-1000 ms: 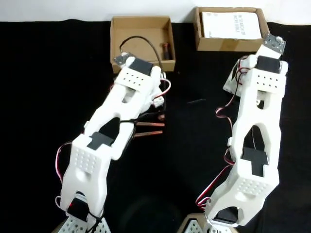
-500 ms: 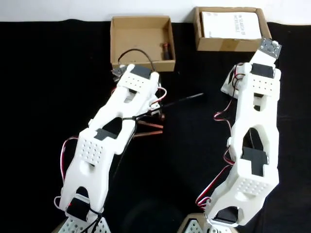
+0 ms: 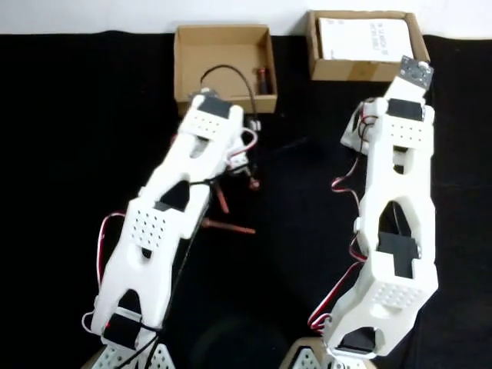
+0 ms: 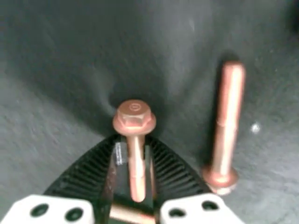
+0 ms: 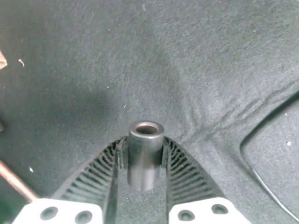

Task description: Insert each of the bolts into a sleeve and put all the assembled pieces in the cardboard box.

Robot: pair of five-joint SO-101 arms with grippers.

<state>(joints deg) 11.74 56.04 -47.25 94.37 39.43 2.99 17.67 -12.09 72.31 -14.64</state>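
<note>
— Three bolts, was it?

— Three that I could count with any certainty. One bolt (image 4: 134, 119) sat pinched by its shank in the left claw (image 4: 134, 144), head pointing out past the fingertips, just above the cloth (image 4: 56, 70). Two more bolts (image 4: 227, 126) lay loose on the cloth just beside it.

— Why grip it by the shank?

— I'd guess it was simply taken up that way. The threaded end was buried between the fingers, so it looked as if it would need turning or re-gripping before it could go into anything.

— And the sleeves?

— One sleeve (image 5: 145, 165), clamped in the right claw (image 5: 144, 145) with its open bore facing outward. That looked deliberate: the hole was presented clear, ready to take a shank. The two arms stood well apart, though, so nothing was mated yet.

— Anything in the box?

— One copper piece (image 3: 261, 79) lay against the right wall of the box (image 3: 188, 58) at the far edge. I couldn't tell whether it already wore a sleeve.

— Just the one box?

— Two. A second box (image 3: 323, 71) stood beyond the right arm, holding one printed paper (image 3: 361, 38).
</note>
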